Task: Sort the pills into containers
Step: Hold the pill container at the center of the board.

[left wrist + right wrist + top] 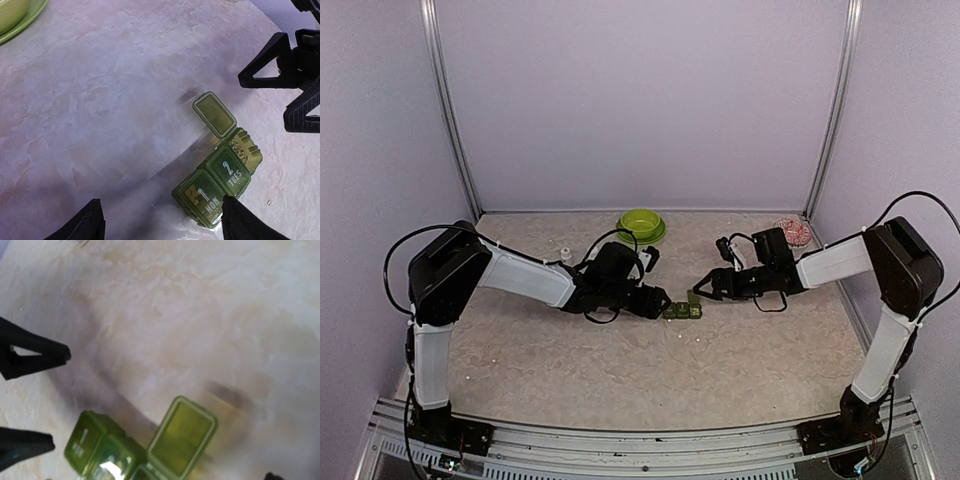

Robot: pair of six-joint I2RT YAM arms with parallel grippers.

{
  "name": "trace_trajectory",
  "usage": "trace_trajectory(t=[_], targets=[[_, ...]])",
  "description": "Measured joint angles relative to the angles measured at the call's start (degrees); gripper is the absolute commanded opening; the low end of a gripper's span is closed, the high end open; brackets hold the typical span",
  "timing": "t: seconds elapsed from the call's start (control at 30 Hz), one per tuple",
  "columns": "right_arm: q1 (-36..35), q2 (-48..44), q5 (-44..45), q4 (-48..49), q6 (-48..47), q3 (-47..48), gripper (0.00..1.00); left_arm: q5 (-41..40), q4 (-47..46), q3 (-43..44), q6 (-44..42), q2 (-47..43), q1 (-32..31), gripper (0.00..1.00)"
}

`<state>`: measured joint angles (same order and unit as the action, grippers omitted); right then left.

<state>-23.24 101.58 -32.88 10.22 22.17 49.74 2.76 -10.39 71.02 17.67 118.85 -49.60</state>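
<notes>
Green and half clear, the pill box (682,311) lies at the middle of the table (620,380), with its three compartments in a row from left to right. The two left ones, marked MON and TUES, are shut. The right one is open, its lid (215,114) tipped to the far side. Small pale pills (241,148) lie in the open one, and some show through the MON lid.

My left gripper (658,300) is spread and holds nothing. The left end of the box is just beside one finger (237,220); I cannot tell if they touch. My right gripper (706,287) is also spread and empty, near the right end of the box.

Several loose pellets lie on the beige marbled surface. A lime bowl (642,224) stands at the far side, with pale lilac walls (650,100) around.
</notes>
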Motion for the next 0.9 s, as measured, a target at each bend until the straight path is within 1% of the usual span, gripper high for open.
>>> trace_trajectory(t=[0.2, 0.5, 0.67, 0.9], targets=[[0.6, 5.0, -2.7, 1.8, 0.1, 2.4, 0.86, 0.0, 0.2, 1.2, 0.2, 2.3, 0.0, 0.77], [0.9, 9.0, -7.0, 3.9, 0.9, 5.1, 0.84, 0.3, 0.2, 1.6, 0.5, 3.2, 0.0, 0.72], [0.9, 10.6, -8.9, 4.6, 1.5, 5.7, 0.83, 0.7, 0.1, 1.7, 0.5, 3.4, 0.0, 0.72], [0.9, 11.7, -11.1, 5.5, 1.6, 6.1, 0.82, 1.3, -0.1, 1.7, 0.6, 3.4, 0.0, 0.76]])
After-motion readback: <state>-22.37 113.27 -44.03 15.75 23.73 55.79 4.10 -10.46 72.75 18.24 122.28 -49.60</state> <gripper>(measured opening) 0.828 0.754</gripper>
